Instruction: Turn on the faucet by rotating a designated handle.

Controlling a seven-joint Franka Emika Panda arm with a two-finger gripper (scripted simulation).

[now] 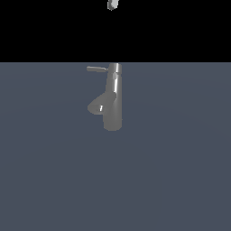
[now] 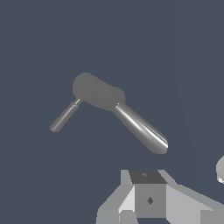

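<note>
The faucet (image 1: 113,101) is a tall glossy grey column standing at the middle of the exterior view, with a stubby spout (image 1: 98,106) branching toward that view's left. The handle (image 1: 97,69) is a thin rod sticking out from the top cap toward the exterior view's left. My gripper (image 1: 113,4) shows only as a small grey piece at the top edge, high above the faucet and apart from it. In the wrist view I look down on the top cap (image 2: 94,89), the handle (image 2: 65,116) and the shiny column (image 2: 142,129). Grey gripper parts (image 2: 151,216) stand spread apart and empty.
The faucet stands on a flat blue-grey floor (image 1: 180,180) that fills the lower part of the exterior view. The background above it is black. A small pale rounded part (image 2: 221,169) shows at the wrist view's edge.
</note>
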